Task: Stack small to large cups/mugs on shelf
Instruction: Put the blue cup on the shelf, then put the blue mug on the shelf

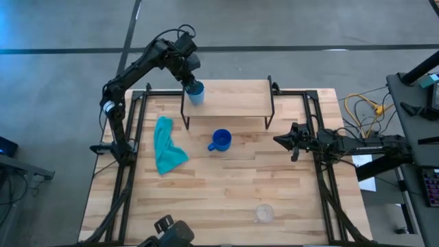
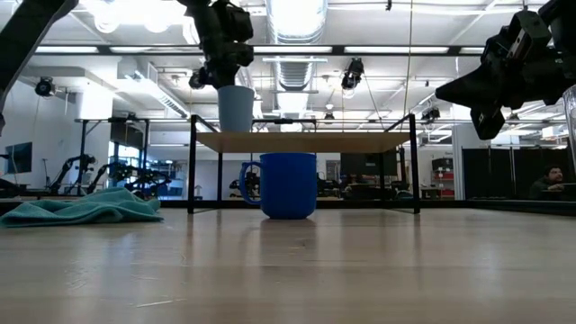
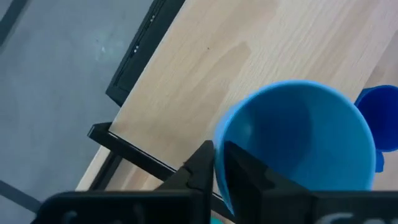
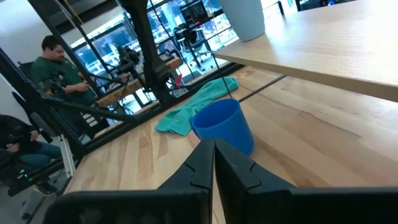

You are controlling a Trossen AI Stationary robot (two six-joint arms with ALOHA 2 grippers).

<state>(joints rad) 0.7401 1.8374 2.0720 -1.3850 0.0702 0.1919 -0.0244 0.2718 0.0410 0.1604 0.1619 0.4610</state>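
The small light-blue cup (image 1: 196,93) stands upright on the left end of the shelf (image 1: 233,100); in the low view the light-blue cup (image 2: 236,108) has its base at the shelf board (image 2: 306,141). My left gripper (image 3: 221,167) reaches down from above and is shut on the cup. The royal-blue mug (image 1: 220,140) stands on the table just in front of the shelf, its handle toward the table's left. The clear cup (image 1: 264,213) stands near the table's near edge. My right gripper (image 4: 212,163) is shut and hovers over the table's right side, touching nothing. My left gripper pinches the light-blue cup's wall at the rim (image 3: 219,146), one finger inside the cup and one outside. The fingers come from above, pointing down. The cup stays upright below them, with its base at the shelf board.
A teal cloth (image 1: 167,145) lies crumpled on the table's left part. The shelf's black legs (image 1: 184,116) stand behind the mug. Bare wood lies between the mug and the clear cup. People (image 4: 55,68) sit in the room beyond the table.
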